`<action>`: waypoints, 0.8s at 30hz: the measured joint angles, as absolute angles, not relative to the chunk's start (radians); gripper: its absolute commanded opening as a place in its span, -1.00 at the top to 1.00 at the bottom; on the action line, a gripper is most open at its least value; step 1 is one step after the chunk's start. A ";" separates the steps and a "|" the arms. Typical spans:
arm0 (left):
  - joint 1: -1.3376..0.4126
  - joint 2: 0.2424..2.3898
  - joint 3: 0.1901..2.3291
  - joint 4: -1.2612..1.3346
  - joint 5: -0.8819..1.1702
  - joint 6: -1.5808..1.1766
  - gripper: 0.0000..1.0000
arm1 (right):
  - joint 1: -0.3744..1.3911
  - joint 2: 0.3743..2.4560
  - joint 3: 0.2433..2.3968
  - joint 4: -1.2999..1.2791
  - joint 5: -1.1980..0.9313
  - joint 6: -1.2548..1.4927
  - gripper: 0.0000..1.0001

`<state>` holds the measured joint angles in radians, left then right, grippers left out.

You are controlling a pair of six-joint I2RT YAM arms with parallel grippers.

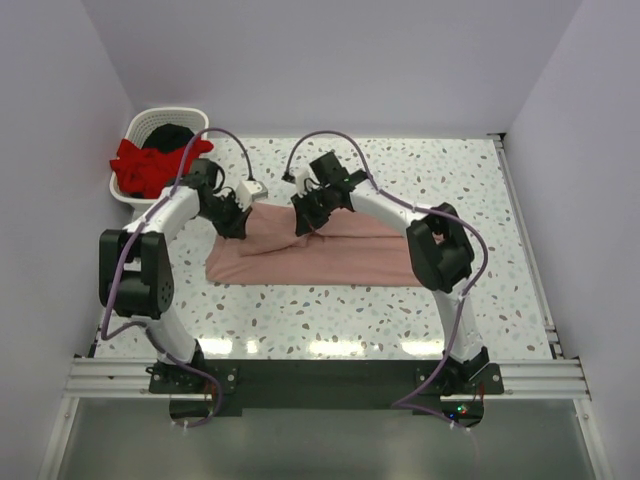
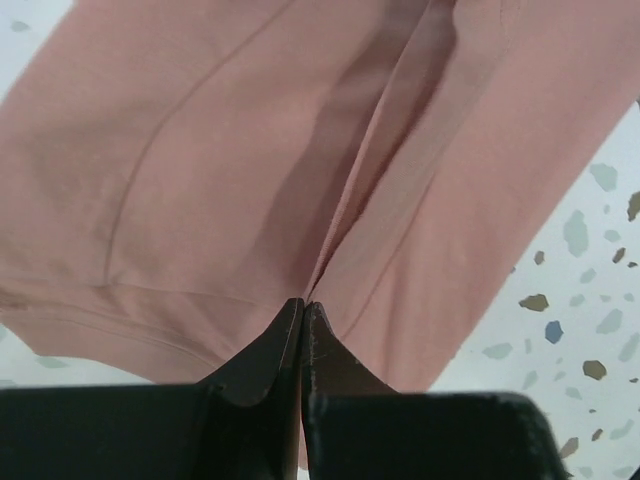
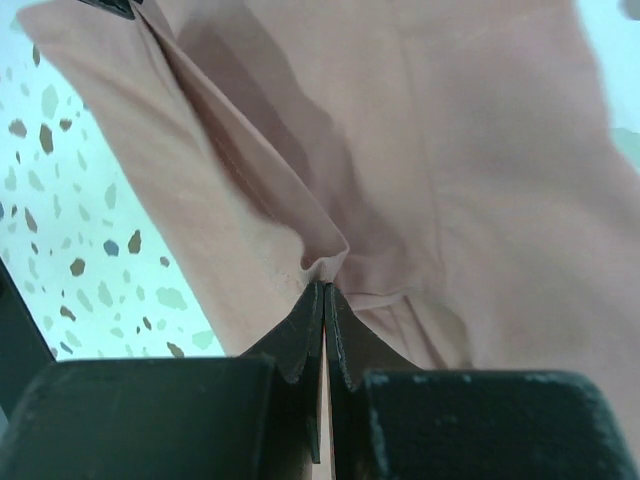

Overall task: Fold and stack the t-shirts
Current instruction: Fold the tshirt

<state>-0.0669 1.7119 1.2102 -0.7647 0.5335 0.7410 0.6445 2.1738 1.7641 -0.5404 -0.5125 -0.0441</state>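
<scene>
Dusty salmon-pink cloth t-shirt (image 1: 330, 258) lies spread mid-frame on the white speckled tabletop (image 1: 480, 200), with pale lilac walls (image 1: 330, 60) closing it in on three sides. At upper left, a white slatted plastic basket (image 1: 150, 122) holds the bright red t-shirt (image 1: 150, 168) and the black t-shirt (image 1: 172, 135). Only the wrist views show the grips: the left end effector (image 2: 303, 305) and the right end effector (image 3: 323, 290) are each pinched tight on a pink fold.
</scene>
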 measured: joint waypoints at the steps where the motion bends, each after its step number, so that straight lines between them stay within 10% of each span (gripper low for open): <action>1: -0.067 1.731 1.233 -0.764 0.529 0.741 0.91 | 0.635 2.174 1.764 -0.532 -0.511 -0.035 1.00; 7: -0.067 1.851 1.338 -0.733 0.501 0.716 0.60 | 0.602 2.197 1.793 -0.500 -0.482 0.019 0.97; 12: -0.067 1.887 1.365 -0.700 0.467 0.671 0.27 | 0.598 2.259 1.870 -0.545 -0.437 0.025 0.27; 24: -0.083 1.627 1.156 -0.657 0.468 0.553 0.10 | 0.325 2.014 1.695 -0.831 -0.313 -0.182 0.28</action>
